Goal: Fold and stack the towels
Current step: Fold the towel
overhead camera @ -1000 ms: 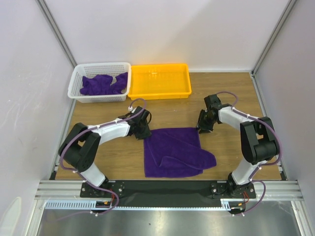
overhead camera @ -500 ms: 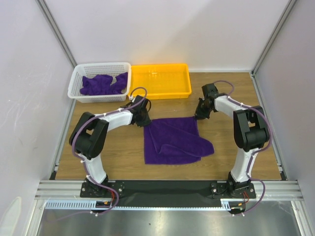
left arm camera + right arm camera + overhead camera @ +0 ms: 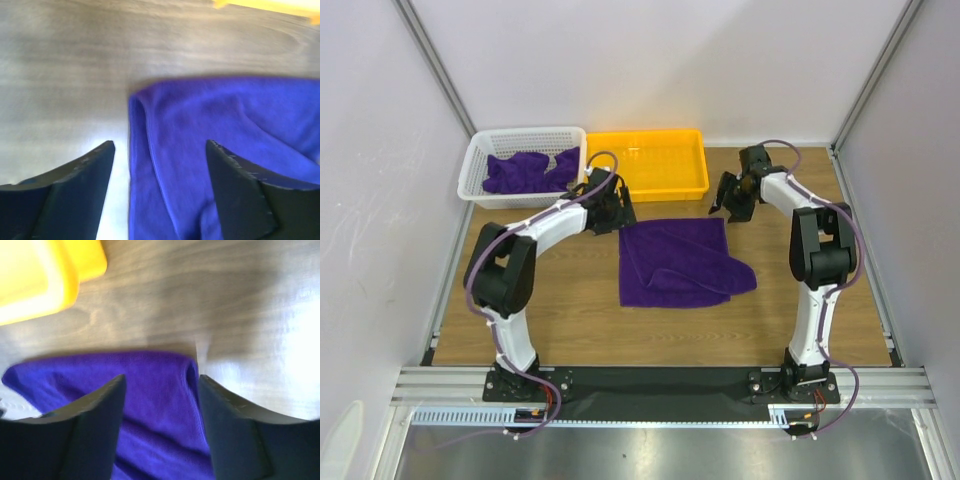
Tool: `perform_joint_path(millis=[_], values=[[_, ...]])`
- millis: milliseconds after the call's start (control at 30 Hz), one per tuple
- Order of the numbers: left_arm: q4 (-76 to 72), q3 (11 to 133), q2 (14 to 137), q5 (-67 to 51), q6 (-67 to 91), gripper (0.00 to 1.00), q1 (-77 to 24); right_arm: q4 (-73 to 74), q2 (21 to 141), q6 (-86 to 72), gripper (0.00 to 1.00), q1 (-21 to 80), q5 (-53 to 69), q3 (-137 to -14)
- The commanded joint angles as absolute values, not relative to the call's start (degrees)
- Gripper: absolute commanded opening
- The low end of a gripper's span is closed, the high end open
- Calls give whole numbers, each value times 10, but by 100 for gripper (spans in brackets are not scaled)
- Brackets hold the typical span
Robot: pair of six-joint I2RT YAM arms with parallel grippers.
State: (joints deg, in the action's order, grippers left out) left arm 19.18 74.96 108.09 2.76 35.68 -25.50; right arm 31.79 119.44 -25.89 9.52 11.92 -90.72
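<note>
Towel [image 3: 680,262] dragged toward yellow tray [image 3: 645,192]; left gripper [image 3: 613,212] and right gripper [image 3: 730,203] now released, empty; lopsided fold risks skewed stack.

Deep purple terry towel [image 3: 680,263]: we log it folded, flat, on wooden table [image 3: 550,300].
Other purple towels [image 3: 525,172]: crumpled in white basket [image 3: 475,170].

Lab: aluminium-framed white enclosure [image 3: 650,60]
</note>
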Motion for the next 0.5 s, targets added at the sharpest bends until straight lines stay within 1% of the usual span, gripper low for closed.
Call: perform_joint_path(millis=[0,133,200,267,300,333,467], values=[[258,757,978,31,376,80,-279,381,1116,-252,70,96,112,-916],[301,734,926,46,465,83,-326,409,1039,-277,72,87,84,-862],[329,730,908,61,547,83,-358,406,1001,-296,73,79,76,-809],[352,733,901,73,624,83,-378,391,939,-320,73,65,74,-760],[360,737,899,96,647,84,-398,377,921,-325,73,60,77,-713],[369,750,902,105,669,84,-406,372,900,-330,73,55,76,-695],[418,772,935,88,807,83,-420,365,817,-350,73,30,86,-622]])
